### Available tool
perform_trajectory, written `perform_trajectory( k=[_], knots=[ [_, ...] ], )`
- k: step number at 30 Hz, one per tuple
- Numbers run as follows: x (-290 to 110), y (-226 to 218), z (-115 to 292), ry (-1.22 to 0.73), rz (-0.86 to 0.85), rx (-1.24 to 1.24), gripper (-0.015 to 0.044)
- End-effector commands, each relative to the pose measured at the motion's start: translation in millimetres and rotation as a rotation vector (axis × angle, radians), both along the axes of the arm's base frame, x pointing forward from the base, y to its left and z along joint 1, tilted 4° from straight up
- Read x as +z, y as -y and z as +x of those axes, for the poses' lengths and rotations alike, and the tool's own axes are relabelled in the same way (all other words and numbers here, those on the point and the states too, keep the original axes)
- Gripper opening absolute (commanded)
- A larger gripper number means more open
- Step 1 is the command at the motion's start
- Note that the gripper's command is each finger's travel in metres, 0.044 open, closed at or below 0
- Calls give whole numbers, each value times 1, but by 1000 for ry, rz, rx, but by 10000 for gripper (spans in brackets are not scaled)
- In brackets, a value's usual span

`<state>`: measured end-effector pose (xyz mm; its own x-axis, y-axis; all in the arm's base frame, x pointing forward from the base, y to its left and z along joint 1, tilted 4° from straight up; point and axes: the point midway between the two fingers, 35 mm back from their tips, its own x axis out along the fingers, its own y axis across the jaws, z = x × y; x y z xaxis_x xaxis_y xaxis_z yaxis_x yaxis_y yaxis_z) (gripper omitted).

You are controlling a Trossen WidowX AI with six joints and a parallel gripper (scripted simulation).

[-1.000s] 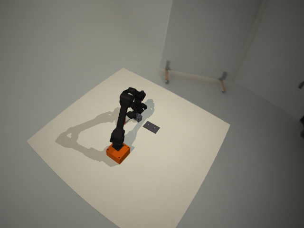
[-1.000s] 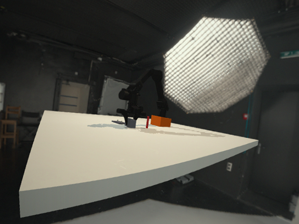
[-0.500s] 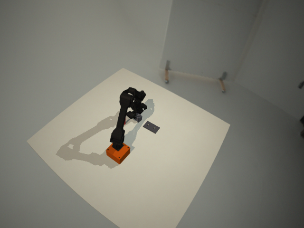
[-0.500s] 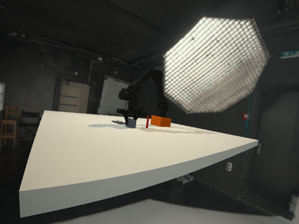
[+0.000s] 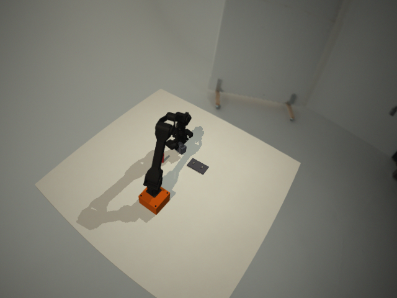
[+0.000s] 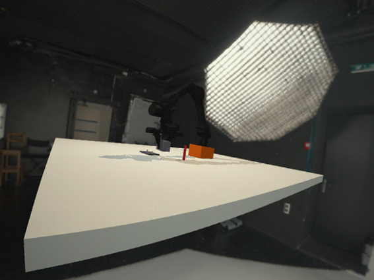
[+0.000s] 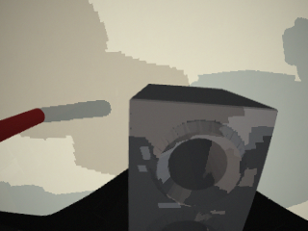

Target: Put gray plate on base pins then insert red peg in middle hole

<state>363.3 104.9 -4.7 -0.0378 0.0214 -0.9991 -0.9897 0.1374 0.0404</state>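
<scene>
My gripper [image 5: 180, 144] [image 6: 163, 143] [image 7: 178, 172] is shut on the gray plate [image 5: 182, 149] [image 6: 165, 146] [image 7: 145, 121] and holds it above the table. The wrist view shows one round hole of the plate in full and the edge of another; the rest is out of frame. The dark base [image 5: 198, 169] [image 6: 149, 153] lies flat on the table with its two short pins pointing up, a little to the side of the plate and not under it. The red peg [image 5: 162, 158] [image 6: 184, 152] [image 7: 20, 123] stands upright on the table, partly hidden by the arm in the top view.
The arm's orange mount [image 5: 154, 200] [image 6: 200, 151] stands on the pale table [image 5: 240, 192] [image 6: 134, 188]. The red peg is close to the arm on the opposite side from the base. Shadows of the arm fall across the table around the peg.
</scene>
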Motion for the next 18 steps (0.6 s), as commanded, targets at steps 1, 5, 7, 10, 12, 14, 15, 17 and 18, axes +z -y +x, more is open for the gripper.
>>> perform_trajectory(
  k=[1, 5, 7, 10, 12, 14, 15, 17, 18],
  knots=[
    [13, -1, 3, 5, 3, -3, 0],
    [26, -2, 4, 5, 3, -3, 0],
    [32, -2, 5, 5, 3, -3, 0],
    [42, -2, 5, 5, 3, -3, 0],
    [48, -2, 5, 5, 3, -3, 0],
    [55, -3, 5, 5, 3, -3, 0],
    [58, -3, 5, 5, 3, -3, 0],
    [64, -3, 5, 5, 3, -3, 0],
    [68, -3, 5, 5, 3, -3, 0]
  ],
)
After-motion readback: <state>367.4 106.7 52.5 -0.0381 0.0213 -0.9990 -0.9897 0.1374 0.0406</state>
